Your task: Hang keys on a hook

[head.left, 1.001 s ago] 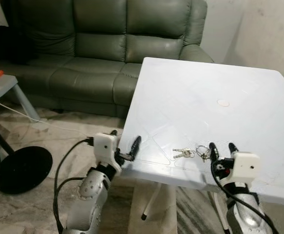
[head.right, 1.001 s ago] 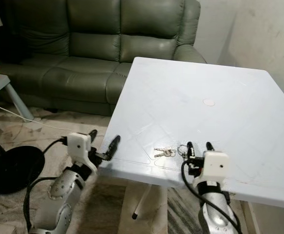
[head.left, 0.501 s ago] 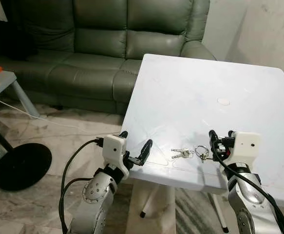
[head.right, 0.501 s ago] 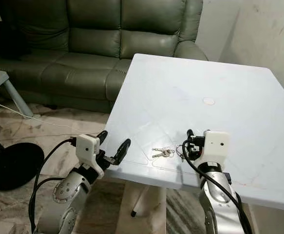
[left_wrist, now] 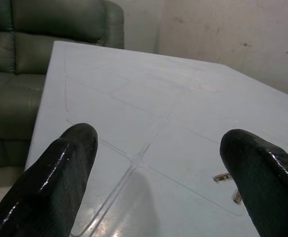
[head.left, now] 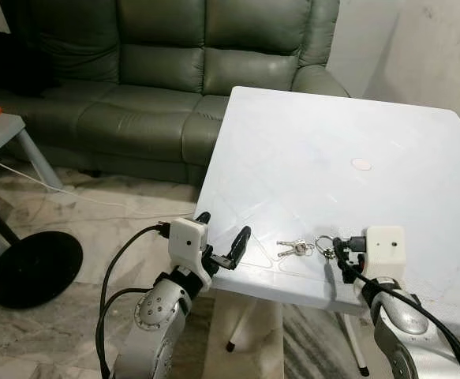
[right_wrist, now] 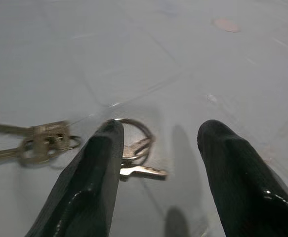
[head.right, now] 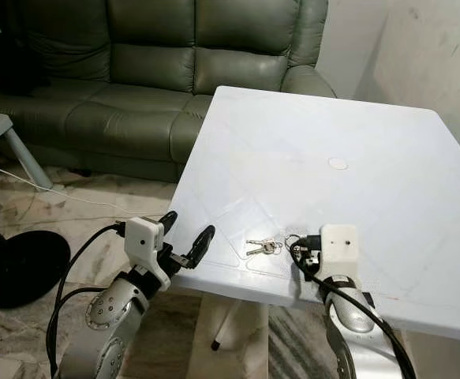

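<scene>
A bunch of silver keys (head.left: 296,248) lies flat near the front edge of the white table (head.left: 332,142), joined to a key ring (head.left: 325,243). My right gripper (head.left: 339,250) is open and low over the table, just right of the ring. In the right wrist view, the ring (right_wrist: 134,140) lies partly behind one of the fingers (right_wrist: 92,187), and the keys (right_wrist: 45,143) lie off to one side. My left gripper (head.left: 223,227) is open at the table's front left edge, some way left of the keys.
A dark green leather sofa (head.left: 174,71) stands behind the table. On the floor to the left are a black round base (head.left: 32,268), a thin cable and a small grey table (head.left: 5,134). A pale round mark (head.left: 361,164) sits mid-table.
My right gripper has dropped lower and tipped toward the key ring. Over the second, my left gripper shifted a little at the table edge, then held still. The keys have not moved.
</scene>
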Controlling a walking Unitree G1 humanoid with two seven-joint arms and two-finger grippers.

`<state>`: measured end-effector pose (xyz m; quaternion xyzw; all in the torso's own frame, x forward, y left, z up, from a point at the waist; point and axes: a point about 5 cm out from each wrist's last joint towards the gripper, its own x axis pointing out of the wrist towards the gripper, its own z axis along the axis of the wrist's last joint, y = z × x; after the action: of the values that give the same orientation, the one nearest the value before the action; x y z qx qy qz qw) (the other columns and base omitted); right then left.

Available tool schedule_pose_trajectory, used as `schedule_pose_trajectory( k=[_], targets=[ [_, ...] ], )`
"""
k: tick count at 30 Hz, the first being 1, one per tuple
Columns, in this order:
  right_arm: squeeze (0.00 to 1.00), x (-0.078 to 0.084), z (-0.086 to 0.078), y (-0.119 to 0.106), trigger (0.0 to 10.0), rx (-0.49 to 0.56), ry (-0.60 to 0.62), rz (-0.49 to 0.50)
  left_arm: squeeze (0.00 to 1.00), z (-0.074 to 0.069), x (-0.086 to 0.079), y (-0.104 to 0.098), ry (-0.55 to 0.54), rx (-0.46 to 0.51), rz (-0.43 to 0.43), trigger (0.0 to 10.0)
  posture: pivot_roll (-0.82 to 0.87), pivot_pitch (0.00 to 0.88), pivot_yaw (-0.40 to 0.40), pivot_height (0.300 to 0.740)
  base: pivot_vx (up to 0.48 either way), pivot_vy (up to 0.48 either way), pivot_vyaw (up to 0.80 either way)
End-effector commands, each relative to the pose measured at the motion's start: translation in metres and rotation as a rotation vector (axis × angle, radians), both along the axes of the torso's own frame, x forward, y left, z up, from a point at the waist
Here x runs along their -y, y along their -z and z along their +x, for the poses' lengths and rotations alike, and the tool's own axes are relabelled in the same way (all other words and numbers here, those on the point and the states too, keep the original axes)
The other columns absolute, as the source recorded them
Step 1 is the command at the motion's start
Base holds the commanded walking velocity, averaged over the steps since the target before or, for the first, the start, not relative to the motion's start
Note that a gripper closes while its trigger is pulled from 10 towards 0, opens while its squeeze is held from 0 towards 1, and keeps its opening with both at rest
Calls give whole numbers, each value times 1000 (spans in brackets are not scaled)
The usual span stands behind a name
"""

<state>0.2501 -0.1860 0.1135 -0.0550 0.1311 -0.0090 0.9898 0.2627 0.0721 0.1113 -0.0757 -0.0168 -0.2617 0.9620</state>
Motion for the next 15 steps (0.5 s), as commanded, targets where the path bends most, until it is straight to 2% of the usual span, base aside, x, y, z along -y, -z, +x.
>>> schedule_pose_trajectory(
  k=[1, 3, 15],
  targets=[
    [0, -3, -2, -2, 10000, -7, -20, -8, 0, -1, 2, -2, 4, -1, -4, 10000, -60, 54, -56, 740, 0, 0, 0],
    [0, -5, -3, -1, 10000, -11, -28, -21, 0, -1, 2, -2, 4, -1, -6, 10000, -59, 55, -56, 740, 0, 0, 0],
    [0, -24, -1, 4, 10000, -42, -30, 46, 0, -1, 3, -3, -7, -11, -17, 10000, -50, 62, -59, 740, 0, 0, 0]
  ],
)
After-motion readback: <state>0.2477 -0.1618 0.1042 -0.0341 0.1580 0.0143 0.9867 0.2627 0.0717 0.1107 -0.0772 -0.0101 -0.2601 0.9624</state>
